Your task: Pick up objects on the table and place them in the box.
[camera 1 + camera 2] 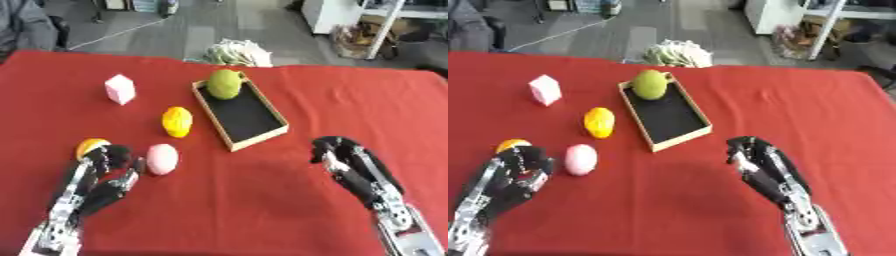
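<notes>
On the red desk (pixel 262 200) a shallow wooden box (pixel 282 119) with a dark floor lies askew near the middle, and a green pear-like fruit (pixel 225 83) already sits in its far end. Outside the box, to its left, lie a yellow lumpy fruit (pixel 177 121) just beside the box's long wall, a pink egg-shaped object (pixel 162 159) nearer the robot, an orange round thing (pixel 89 146) partly hidden behind the left hand, and a pale pink cube (pixel 120 89) farther back. The left robot hand (pixel 103 172) hovers low over the desk with its fingers curled, close beside the pink egg and the orange thing, but whether it grips either one I cannot tell. The right robot hand (pixel 346 162) hovers over bare cloth well apart from every object, fingers bent and holding nothing. These pieces look like light, rigid toy food with smooth rounded skins, likely to roll or slip, so the pink egg is probably best taken across its middle, thumb opposite fingers
</notes>
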Action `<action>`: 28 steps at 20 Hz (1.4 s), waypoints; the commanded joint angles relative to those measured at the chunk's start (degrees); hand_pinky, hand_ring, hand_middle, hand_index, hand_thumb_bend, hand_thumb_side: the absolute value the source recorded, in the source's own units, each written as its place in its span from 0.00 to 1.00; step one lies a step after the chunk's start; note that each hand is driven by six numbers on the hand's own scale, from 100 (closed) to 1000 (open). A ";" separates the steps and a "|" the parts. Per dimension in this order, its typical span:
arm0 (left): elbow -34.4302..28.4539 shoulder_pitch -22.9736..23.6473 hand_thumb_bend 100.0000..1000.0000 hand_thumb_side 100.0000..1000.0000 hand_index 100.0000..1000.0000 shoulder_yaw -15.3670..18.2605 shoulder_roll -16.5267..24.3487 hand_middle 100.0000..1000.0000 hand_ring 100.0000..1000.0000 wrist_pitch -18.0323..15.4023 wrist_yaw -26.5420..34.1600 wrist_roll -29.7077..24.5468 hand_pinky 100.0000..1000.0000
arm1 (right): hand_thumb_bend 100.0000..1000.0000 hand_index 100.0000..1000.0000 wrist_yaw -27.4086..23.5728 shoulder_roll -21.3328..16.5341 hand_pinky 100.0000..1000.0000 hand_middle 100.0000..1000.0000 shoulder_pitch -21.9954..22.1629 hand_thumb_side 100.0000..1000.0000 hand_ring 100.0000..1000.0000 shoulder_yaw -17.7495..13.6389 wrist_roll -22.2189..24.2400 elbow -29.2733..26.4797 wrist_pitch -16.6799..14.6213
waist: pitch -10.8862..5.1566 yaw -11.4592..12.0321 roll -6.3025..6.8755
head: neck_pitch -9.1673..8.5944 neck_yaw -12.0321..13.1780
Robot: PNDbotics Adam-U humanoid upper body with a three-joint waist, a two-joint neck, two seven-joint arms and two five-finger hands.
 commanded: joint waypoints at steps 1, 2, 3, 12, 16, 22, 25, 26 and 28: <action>-1.04 -0.59 0.33 0.22 0.64 -0.13 0.66 0.50 0.69 -0.18 0.00 -0.22 0.76 | 0.00 0.66 -0.22 -0.41 0.65 0.51 -0.49 0.40 0.52 -0.40 0.04 -0.78 -0.14 | -0.86 0.06 0.72 | 0.25 -0.02; -1.09 -0.65 0.33 0.22 0.64 -0.05 0.74 0.50 0.69 -0.20 -0.10 -0.21 0.76 | 0.00 0.66 -0.22 -0.40 0.65 0.51 -0.50 0.40 0.52 -0.40 0.05 -0.79 -0.15 | -0.87 0.07 0.71 | 0.25 -0.04; -1.18 -0.76 0.33 0.22 0.64 0.13 0.89 0.50 0.70 -0.20 -0.30 -0.11 0.76 | 0.00 0.66 -0.21 -0.41 0.65 0.51 -0.51 0.40 0.52 -0.40 0.07 -0.79 -0.16 | -0.89 0.08 0.71 | 0.25 -0.07; -7.11 -6.32 0.41 0.14 0.71 5.57 14.54 0.57 0.72 1.50 -18.72 0.35 0.78 | 0.00 0.66 0.00 -0.91 0.65 0.51 -0.24 0.40 0.52 -0.55 0.04 -0.61 -0.22 | -1.32 0.41 1.16 | 0.25 -0.87; -6.79 -9.72 0.47 0.10 0.79 4.99 22.96 0.66 0.75 1.60 -29.36 -7.83 0.80 | 0.00 0.66 0.03 -1.08 0.65 0.51 -0.17 0.39 0.52 -0.51 0.10 -0.53 -0.25 | -1.42 0.31 1.28 | 0.25 -0.87; 1.02 -16.76 0.56 0.02 0.85 -0.92 32.91 0.73 0.76 -4.64 -33.41 -24.85 0.83 | 0.00 0.66 0.02 -1.29 0.65 0.51 -0.16 0.39 0.52 -0.22 0.40 -0.45 -0.32 | -1.55 -0.12 1.49 | 0.25 -0.33; 6.39 -20.93 0.58 0.00 0.86 -4.67 35.46 0.75 0.75 -9.77 -34.02 -33.17 0.83 | 0.00 0.66 -0.06 -1.27 0.65 0.51 -0.11 0.40 0.52 -0.09 0.58 -0.45 -0.34 | -1.65 -0.55 1.63 | 0.25 -0.18; 8.09 -22.32 0.58 0.00 0.87 -5.51 35.77 0.75 0.75 -11.29 -34.86 -35.15 0.83 | 0.00 0.66 -0.08 -1.29 0.65 0.51 -0.07 0.40 0.52 -0.05 0.62 -0.42 -0.33 | -1.66 -0.68 1.68 | 0.25 -0.16; 11.56 -24.59 0.58 0.00 0.87 -6.48 35.51 0.75 0.75 -13.67 -36.71 -37.50 0.83 | 0.00 0.66 -0.11 -1.31 0.65 0.51 -0.02 0.40 0.52 -0.01 0.67 -0.41 -0.33 | -1.67 -0.87 1.73 | 0.25 -0.24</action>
